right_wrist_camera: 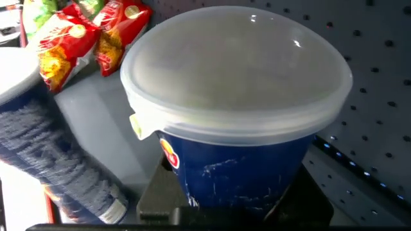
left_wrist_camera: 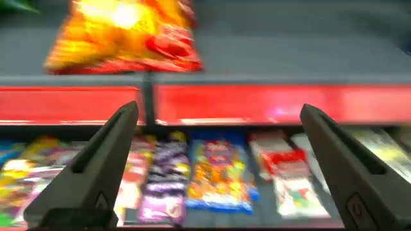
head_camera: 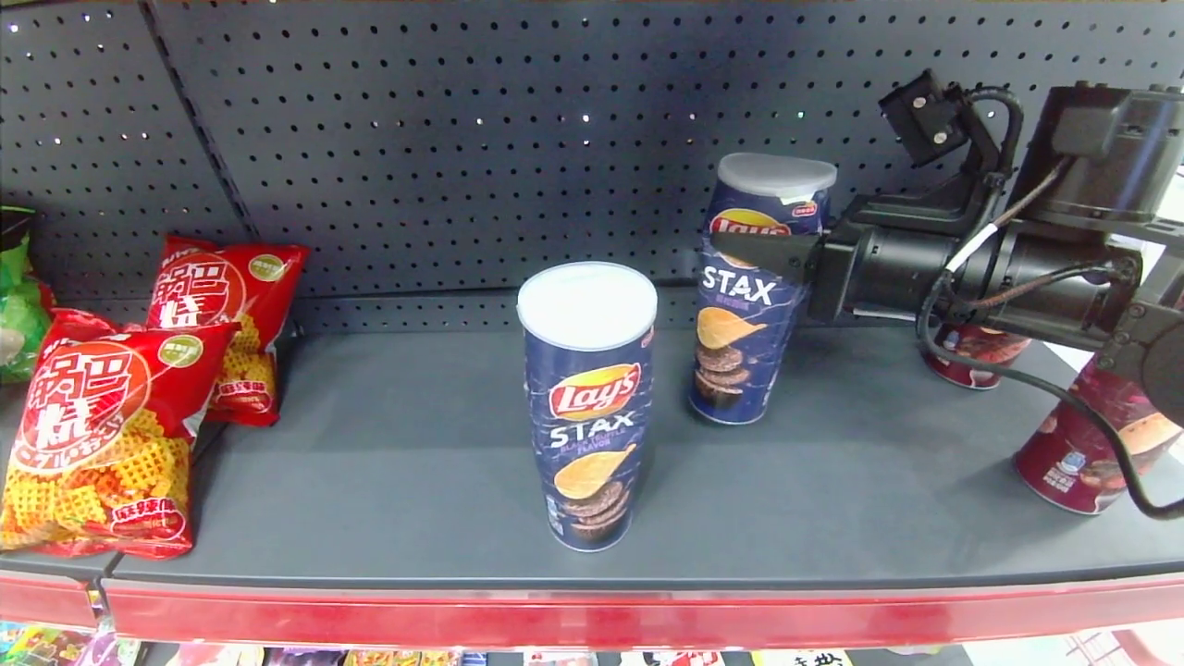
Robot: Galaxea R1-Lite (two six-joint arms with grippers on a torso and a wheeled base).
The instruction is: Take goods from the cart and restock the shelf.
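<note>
Two blue chip cans with white lids are on the grey shelf (head_camera: 388, 481). One can (head_camera: 587, 407) stands upright near the front middle; it also shows at the edge of the right wrist view (right_wrist_camera: 45, 147). Behind and to its right, the second can (head_camera: 754, 296) leans, base low over the shelf board. My right gripper (head_camera: 768, 254) is shut on its upper part from the right side. In the right wrist view its lid (right_wrist_camera: 237, 70) sits close above my fingers (right_wrist_camera: 160, 196). My left gripper (left_wrist_camera: 218, 112) is open and holds nothing, in front of the red shelf edge (left_wrist_camera: 257, 102).
Red snack bags (head_camera: 102, 435) (head_camera: 227, 324) and a green bag (head_camera: 18, 305) lie at the shelf's left. Red cans (head_camera: 1082, 444) (head_camera: 971, 351) stand at the right behind my arm. A pegboard wall (head_camera: 462, 139) closes the back. Bare shelf lies between the bags and the cans.
</note>
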